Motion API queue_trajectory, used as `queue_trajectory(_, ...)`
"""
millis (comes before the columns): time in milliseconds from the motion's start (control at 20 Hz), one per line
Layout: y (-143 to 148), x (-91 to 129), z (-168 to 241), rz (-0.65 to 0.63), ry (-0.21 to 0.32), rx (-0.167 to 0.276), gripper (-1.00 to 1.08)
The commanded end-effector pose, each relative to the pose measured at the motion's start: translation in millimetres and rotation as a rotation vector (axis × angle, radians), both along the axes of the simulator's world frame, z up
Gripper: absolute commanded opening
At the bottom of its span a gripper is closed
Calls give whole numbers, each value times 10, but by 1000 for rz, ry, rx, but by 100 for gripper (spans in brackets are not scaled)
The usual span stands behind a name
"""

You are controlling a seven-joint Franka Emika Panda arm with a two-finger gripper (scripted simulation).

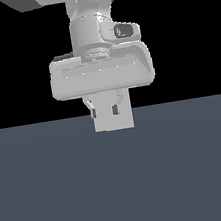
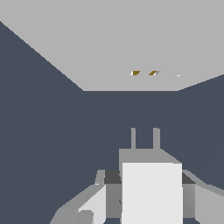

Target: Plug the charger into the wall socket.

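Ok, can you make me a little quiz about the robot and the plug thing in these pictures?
1. True or false: the gripper is holding the charger.
2. How many prongs stick out of the charger toward the wall socket? A) one B) two C) four
3. Fill in: the two tiny dots on the wall socket are ___ in colour.

Key
1. True: the fingers sit on both sides of the white block.
2. B: two thin prongs show in the wrist view, not yet touching the socket.
3. Dark gold.
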State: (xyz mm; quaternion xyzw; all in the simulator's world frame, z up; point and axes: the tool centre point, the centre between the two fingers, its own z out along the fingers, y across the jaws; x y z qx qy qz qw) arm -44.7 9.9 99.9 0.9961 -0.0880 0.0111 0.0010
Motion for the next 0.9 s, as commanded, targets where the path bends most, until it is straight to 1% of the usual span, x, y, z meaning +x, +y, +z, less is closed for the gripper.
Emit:
queue_trajectory(0,-3,7,2,0,0,0,-100)
queue_trajectory(250,-18,89,1,0,0,0,-100)
queue_trajectory(650,-67,367,0,0,0,0,-100)
queue_trajectory(850,-83,459,0,0,0,0,-100)
